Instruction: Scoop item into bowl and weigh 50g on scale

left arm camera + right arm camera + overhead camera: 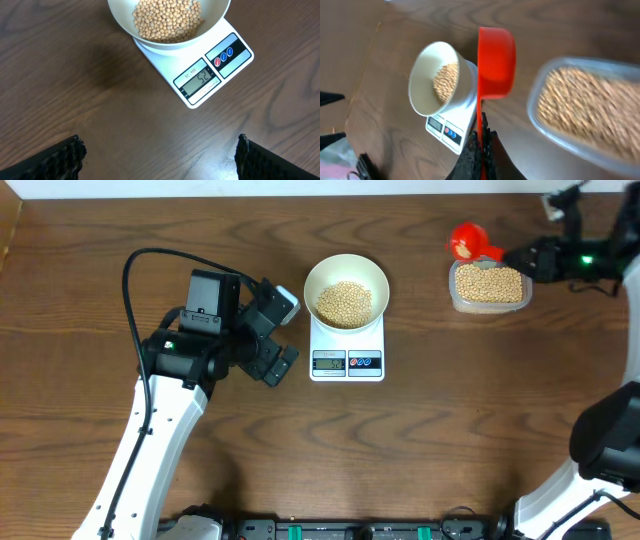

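I see the beans [345, 303] heaped in the bowl [345, 268], which sits on the scale [347, 362]; the display reads 52. My left gripper [283, 335] hangs spread wide just left of the scale, holding nothing. My right gripper [482, 145] pinches the red scoop [496, 62] by its handle, beside the tub [490, 308].

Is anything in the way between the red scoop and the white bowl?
No, nothing I can see. The right pincer holds the red scoop by its handle, next to the tub of beans. Between it and the bowl on the scale there is only bare table.
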Available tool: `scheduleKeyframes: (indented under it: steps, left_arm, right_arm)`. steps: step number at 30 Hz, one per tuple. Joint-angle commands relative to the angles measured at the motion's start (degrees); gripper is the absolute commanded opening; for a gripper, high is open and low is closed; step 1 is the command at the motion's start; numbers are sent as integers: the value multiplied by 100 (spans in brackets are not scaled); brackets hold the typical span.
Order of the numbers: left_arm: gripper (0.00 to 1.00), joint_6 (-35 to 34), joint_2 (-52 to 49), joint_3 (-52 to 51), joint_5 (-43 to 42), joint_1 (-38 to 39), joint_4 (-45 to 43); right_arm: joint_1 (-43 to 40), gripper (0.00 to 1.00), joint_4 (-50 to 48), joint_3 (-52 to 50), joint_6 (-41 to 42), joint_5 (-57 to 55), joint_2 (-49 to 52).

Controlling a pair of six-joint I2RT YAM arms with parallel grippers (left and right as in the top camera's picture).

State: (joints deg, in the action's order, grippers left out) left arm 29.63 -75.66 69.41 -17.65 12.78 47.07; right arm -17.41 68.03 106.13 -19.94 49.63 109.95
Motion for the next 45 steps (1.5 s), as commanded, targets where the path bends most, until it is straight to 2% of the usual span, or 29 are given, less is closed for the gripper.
scheduleKeyframes:
  steps: [1, 12, 18, 32, 42, 44, 45]
  left_arm:
    - [98, -52, -33, 15, 20, -15, 2]
    - [98, -52, -33, 15, 20, -15, 2]
    - [98, -52, -33, 15, 17, -15, 2]
    - [98, -52, -33, 15, 20, -15, 2]
    - [98, -52, -33, 15, 20, -15, 2]
    - [98, -52, -33, 15, 20, -15, 2]
    - [98, -52, -33, 15, 20, -15, 2]
  right_arm:
    - [-205, 1, 212, 76, -46, -501, -111]
    - [275, 1, 269, 74, -44, -2750, -111]
    - [835, 1, 4, 74, -20, -3886, -111]
    - [2114, 1, 57, 76, 76, -6596, -179]
    - [2227, 1, 96, 76, 365, -6623, -186]
    - [2227, 1, 46, 79, 363, -6186, -186]
    - [2227, 1, -17, 103, 363, -5593, -186]
